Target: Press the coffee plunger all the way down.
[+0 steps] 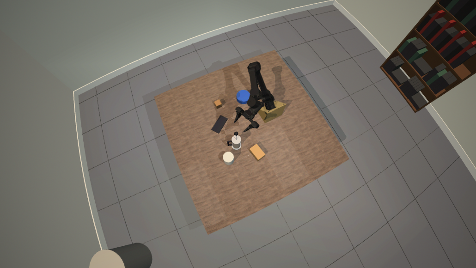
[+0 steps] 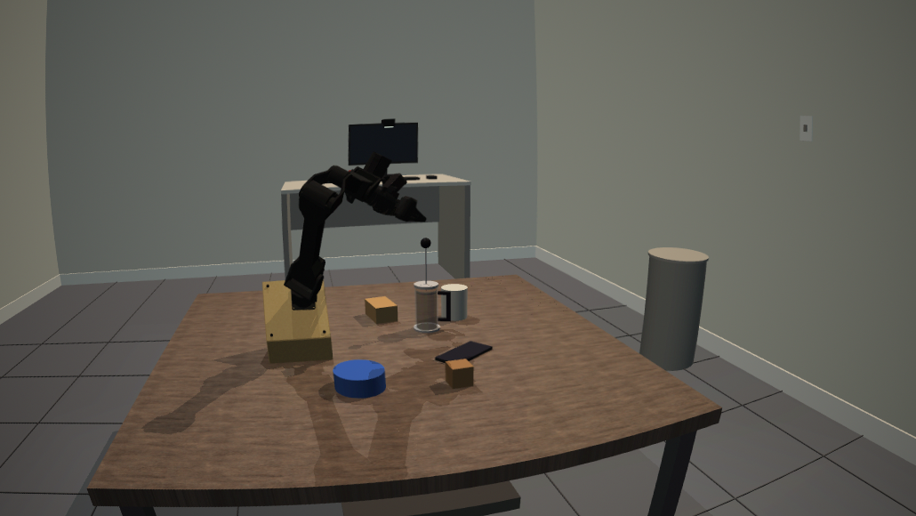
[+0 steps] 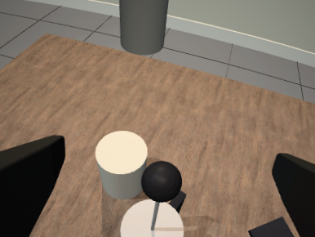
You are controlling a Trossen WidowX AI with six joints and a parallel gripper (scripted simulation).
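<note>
Gripper (image 3: 163, 178) fingers released, grasping nothing. Plunger knob (image 3: 161, 180) between fingers, below them. Wood-grain table (image 2: 544, 397); grey tiled floor (image 2: 800, 448), grey bin (image 3: 144, 4) beyond.

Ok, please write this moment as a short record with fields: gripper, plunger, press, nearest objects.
gripper: gripper open, empty, above the knob, not touching it
plunger: knob raised on its rod, not yet pressed
press: coffee press upright on the table
nearest objects: white mug just beside the press; orange block; black slab
</note>
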